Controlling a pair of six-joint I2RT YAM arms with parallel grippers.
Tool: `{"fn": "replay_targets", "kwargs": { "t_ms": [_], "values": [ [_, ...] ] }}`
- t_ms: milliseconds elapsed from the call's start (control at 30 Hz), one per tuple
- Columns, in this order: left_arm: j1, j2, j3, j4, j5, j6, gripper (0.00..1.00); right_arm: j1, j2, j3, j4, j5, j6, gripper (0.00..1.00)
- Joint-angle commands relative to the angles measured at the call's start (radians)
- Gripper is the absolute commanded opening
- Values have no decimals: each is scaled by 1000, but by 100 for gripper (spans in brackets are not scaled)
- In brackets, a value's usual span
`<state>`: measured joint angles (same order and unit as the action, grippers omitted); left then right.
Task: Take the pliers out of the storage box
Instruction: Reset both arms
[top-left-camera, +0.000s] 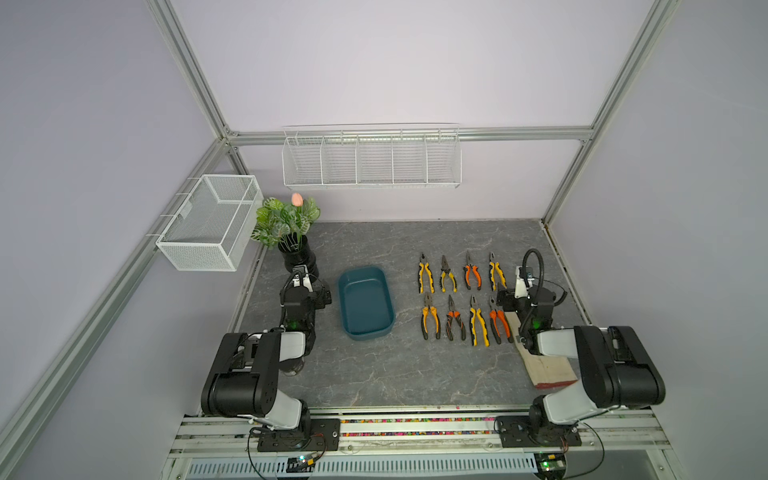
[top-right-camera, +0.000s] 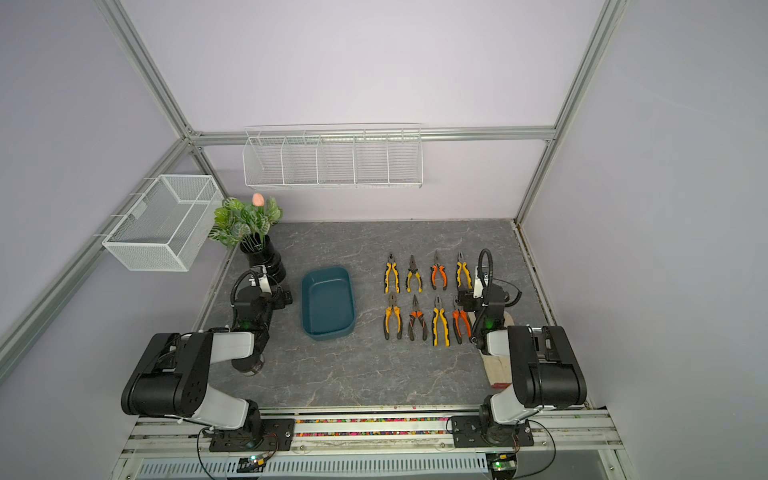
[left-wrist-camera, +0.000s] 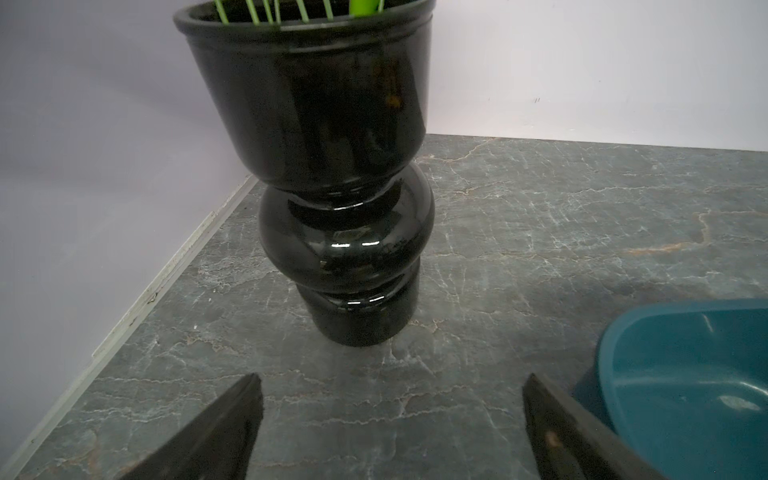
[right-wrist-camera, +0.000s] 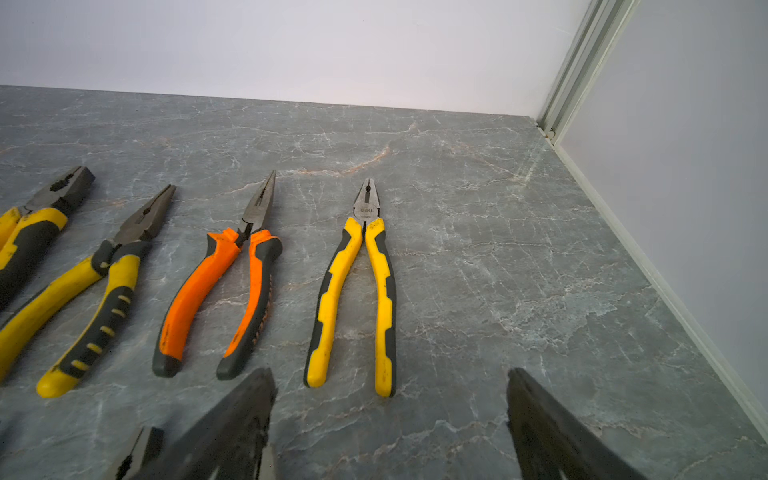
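Eight pliers (top-left-camera: 454, 312) lay on the grey table (top-left-camera: 374, 374) in two rows of four, all with noses toward 12 o'clock. In both top views the whole group was at 3 o'clock from the storage box (top-left-camera: 365, 303), well apart from it, and no pliers was inside the box. The box stood near the middle of the table, a little toward 9 o'clock.

I saw the left gripper (left-wrist-camera: 390, 386) released, its two fingers wide apart and holding nothing. It hovered at 9 o'clock from the box, facing a black vase (left-wrist-camera: 332, 166) with a green plant, which stood at about 10 o'clock from the box.

The right gripper (right-wrist-camera: 390, 378) was also spread open and empty. It hung at the 3 o'clock end of the rows, just beside the last pliers there. Its wrist camera looked along one yellow-black pliers (right-wrist-camera: 361, 286), lying flat and untouched. A light cloth (top-left-camera: 548, 365) lay under this arm.
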<state>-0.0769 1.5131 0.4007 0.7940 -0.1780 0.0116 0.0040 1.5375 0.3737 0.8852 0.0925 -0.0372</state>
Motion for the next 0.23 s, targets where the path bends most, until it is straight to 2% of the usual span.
{"fn": "replay_targets", "kwargs": {
  "t_ms": [0, 200],
  "values": [
    [4, -5, 12, 2, 13, 3, 99, -3, -3, 6, -13, 6, 9, 89],
    [4, -5, 12, 2, 14, 3, 99, -4, -9, -1, -5, 6, 9, 89]
  ]
}}
